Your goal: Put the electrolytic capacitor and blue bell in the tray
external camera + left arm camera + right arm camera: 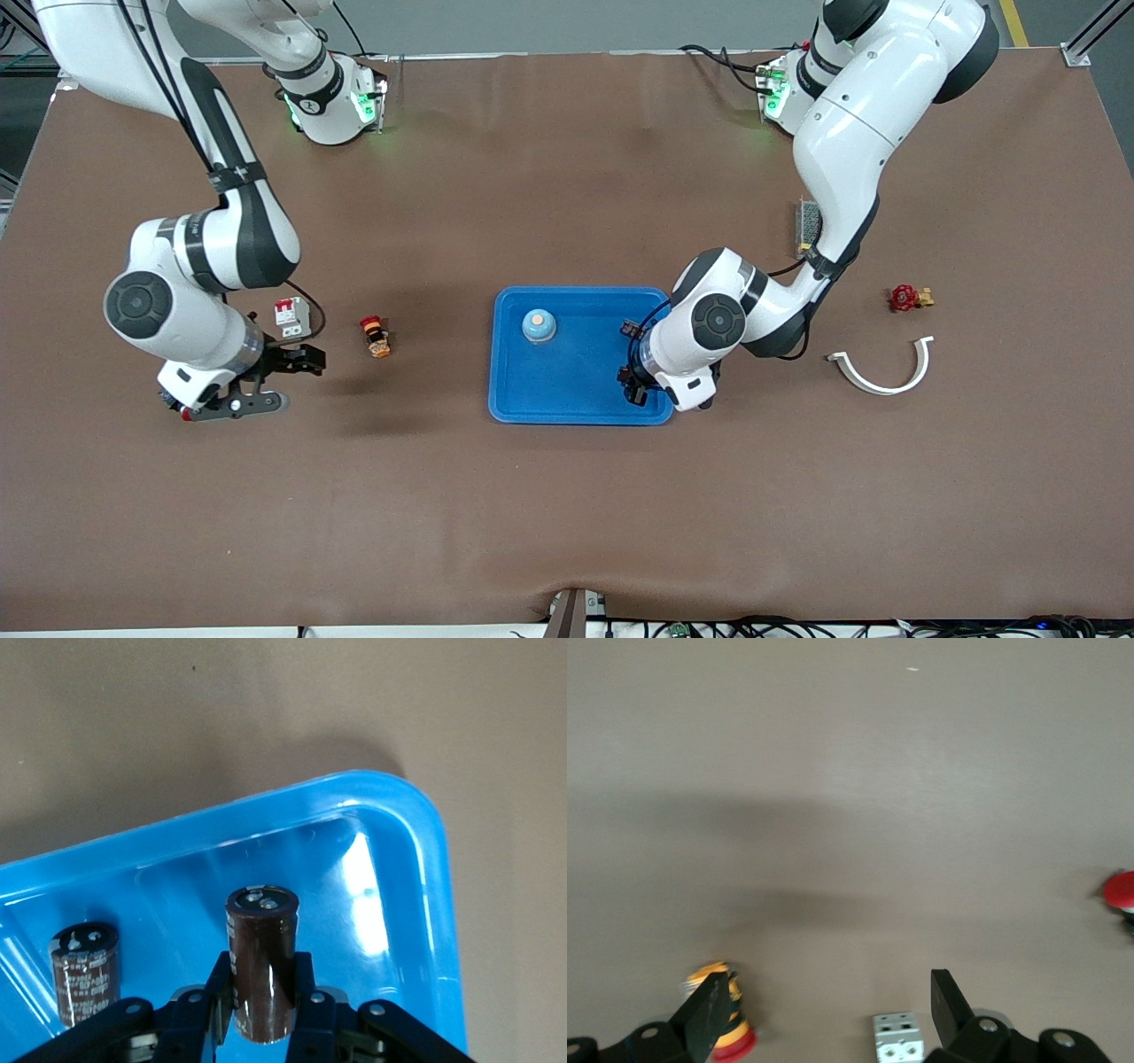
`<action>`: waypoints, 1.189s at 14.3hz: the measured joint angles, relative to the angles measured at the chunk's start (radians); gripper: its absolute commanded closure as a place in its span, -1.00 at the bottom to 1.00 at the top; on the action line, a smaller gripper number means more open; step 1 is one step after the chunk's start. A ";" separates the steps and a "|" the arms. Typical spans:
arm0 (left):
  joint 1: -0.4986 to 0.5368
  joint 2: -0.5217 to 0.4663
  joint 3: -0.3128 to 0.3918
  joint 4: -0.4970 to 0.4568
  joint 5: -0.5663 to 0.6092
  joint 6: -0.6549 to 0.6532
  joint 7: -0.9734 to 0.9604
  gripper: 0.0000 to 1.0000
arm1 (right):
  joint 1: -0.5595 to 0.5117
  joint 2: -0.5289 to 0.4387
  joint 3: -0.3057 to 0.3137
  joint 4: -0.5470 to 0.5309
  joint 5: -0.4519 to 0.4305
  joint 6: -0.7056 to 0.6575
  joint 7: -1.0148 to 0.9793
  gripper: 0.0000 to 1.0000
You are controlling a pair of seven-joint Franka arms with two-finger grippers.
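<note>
Left wrist view, left hand gripping capacitor over tray

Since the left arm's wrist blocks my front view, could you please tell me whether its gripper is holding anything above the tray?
Observer: Yes, the left gripper is shut on a dark brown electrolytic capacitor.
Operator: Is it inside the rim?
Observer: Yes, it is over the floor of the tray, just inside a rounded corner.
Operator: And the right gripper?
Observer: The right gripper is open over the table, holding nothing.
</note>
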 measured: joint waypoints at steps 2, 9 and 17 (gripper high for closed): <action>0.000 0.010 0.000 0.002 0.000 0.011 0.000 0.07 | -0.034 -0.038 0.001 -0.117 0.000 0.125 -0.001 -1.00; -0.004 0.011 -0.001 0.023 0.000 0.024 0.002 -1.00 | -0.096 -0.192 0.001 -0.382 0.000 0.215 0.003 -1.00; 0.009 -0.127 0.000 0.065 0.039 -0.116 0.089 -1.00 | -0.215 -0.234 0.003 -0.599 0.000 0.421 -0.089 -1.00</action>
